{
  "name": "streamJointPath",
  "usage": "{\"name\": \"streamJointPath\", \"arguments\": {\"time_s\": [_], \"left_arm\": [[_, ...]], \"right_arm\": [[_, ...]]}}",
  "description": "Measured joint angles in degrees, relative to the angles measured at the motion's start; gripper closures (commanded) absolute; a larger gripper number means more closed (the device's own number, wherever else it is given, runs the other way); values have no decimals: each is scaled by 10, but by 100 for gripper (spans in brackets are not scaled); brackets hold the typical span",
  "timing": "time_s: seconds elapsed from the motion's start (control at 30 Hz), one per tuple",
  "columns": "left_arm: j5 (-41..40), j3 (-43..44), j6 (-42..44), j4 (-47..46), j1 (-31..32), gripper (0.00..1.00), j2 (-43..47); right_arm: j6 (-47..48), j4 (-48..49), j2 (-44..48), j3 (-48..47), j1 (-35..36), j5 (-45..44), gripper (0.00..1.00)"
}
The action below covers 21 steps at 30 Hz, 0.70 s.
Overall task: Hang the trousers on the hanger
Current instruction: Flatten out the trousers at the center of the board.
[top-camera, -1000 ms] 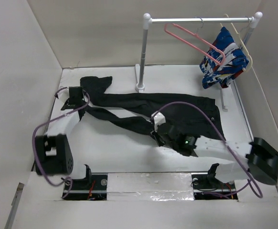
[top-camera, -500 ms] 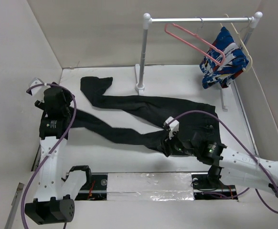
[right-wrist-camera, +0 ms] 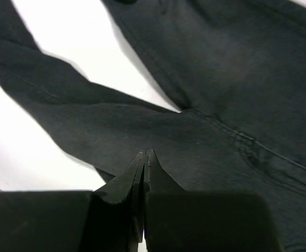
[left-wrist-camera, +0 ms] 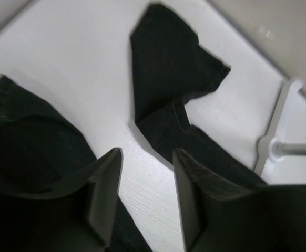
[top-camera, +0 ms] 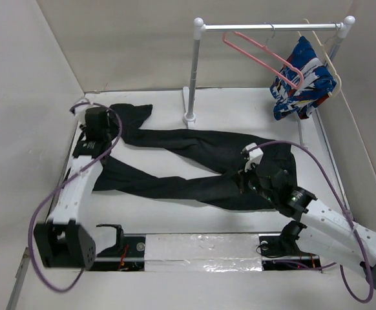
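The black trousers (top-camera: pixel 194 161) lie flat on the white table, waistband to the right and both legs running left. My left gripper (top-camera: pixel 104 129) is open and empty, well above the table between the two leg ends; in the left wrist view (left-wrist-camera: pixel 145 157) bare table shows between its fingers, with the folded far leg end (left-wrist-camera: pixel 169 68) ahead. My right gripper (top-camera: pixel 245 177) is shut and empty over the crotch; in the right wrist view (right-wrist-camera: pixel 145 152) its tips hover above the cloth (right-wrist-camera: pixel 221 63). The pink hanger (top-camera: pixel 265 55) hangs on the rail.
A metal rail (top-camera: pixel 269 27) on white posts stands at the back, its left post base (top-camera: pixel 189 118) close to the trousers. A blue, white and red garment (top-camera: pixel 302 81) hangs on a cream hanger at the rail's right end. Walls close in left and right.
My left arm has risen near the leg ends. My right arm has moved right, over the crotch. The near leg now lies straighter and further left.
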<state>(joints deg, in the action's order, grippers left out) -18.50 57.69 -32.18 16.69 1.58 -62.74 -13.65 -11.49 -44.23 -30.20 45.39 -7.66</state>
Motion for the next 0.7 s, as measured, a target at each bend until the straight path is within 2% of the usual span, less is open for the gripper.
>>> {"name": "streamJointPath", "arguments": {"time_s": [0.07, 0.13, 0.27, 0.37, 0.5, 0.53, 0.57, 0.63, 0.67, 0.7], "left_arm": [[25, 1, -16, -31, 11, 68, -73], [40, 5, -28, -49, 12, 68, -142], [58, 71, -54, -47, -10, 56, -323], [56, 131, -58, -48, -29, 48, -413], [47, 202, -56, -46, -42, 47, -491], [47, 221, -56, -45, -43, 48, -509], [48, 236, -56, -47, -43, 50, -524], [54, 255, -56, -52, -42, 63, -548], [61, 258, -56, -55, -42, 77, -557], [65, 261, -56, -62, -43, 100, -561]], "right_arm": [[3, 8, -16, 2, -3, 20, 100], [6, 13, -35, 3, -2, 35, 100], [10, 17, -54, 3, 8, 47, 94], [13, 19, -51, 5, 14, 51, 91], [12, 25, -42, 15, 20, 57, 84], [12, 27, -41, 15, 20, 60, 79], [12, 29, -41, 15, 20, 61, 76], [12, 30, -41, 15, 20, 57, 65], [13, 30, -42, 15, 20, 51, 64], [14, 30, -43, 15, 20, 47, 61]]}}
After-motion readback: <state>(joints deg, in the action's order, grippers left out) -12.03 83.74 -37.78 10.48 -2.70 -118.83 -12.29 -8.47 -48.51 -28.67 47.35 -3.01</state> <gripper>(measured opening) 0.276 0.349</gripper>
